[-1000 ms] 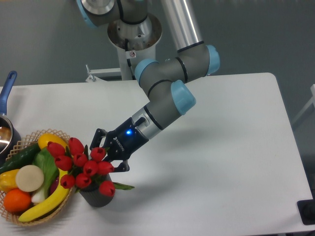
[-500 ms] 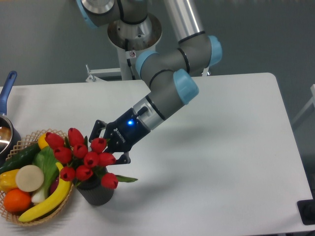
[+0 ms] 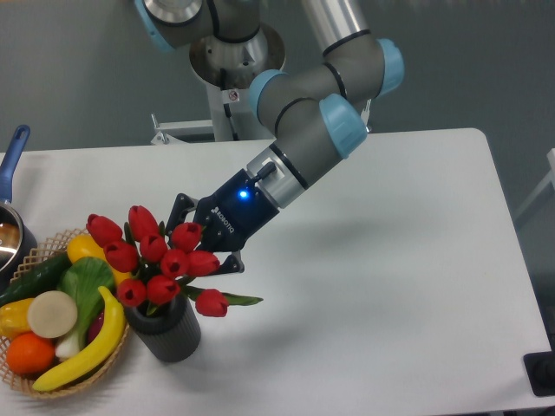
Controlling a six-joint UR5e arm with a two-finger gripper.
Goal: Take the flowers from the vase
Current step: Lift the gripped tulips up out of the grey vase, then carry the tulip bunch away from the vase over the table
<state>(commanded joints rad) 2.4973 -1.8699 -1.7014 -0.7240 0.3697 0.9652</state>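
Extraction step in hand: jaws of the gripper (image 3: 205, 246) clamped on the flowers (image 3: 156, 256), stems seated in the vase (image 3: 166, 328) on the desk (image 3: 390, 260); next move calls for straight lift clear of the mouth.

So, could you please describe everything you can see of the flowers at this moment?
The flowers are a bunch of about ten red tulip buds with green stems and leaves, plastic-looking. The gripper is in among the buds on their right side; it is shut on the bunch. The lower stems sit in the mouth of the dark ribbed vase. One bud droops out to the right over a leaf. The bunch stands just right of the fruit basket.
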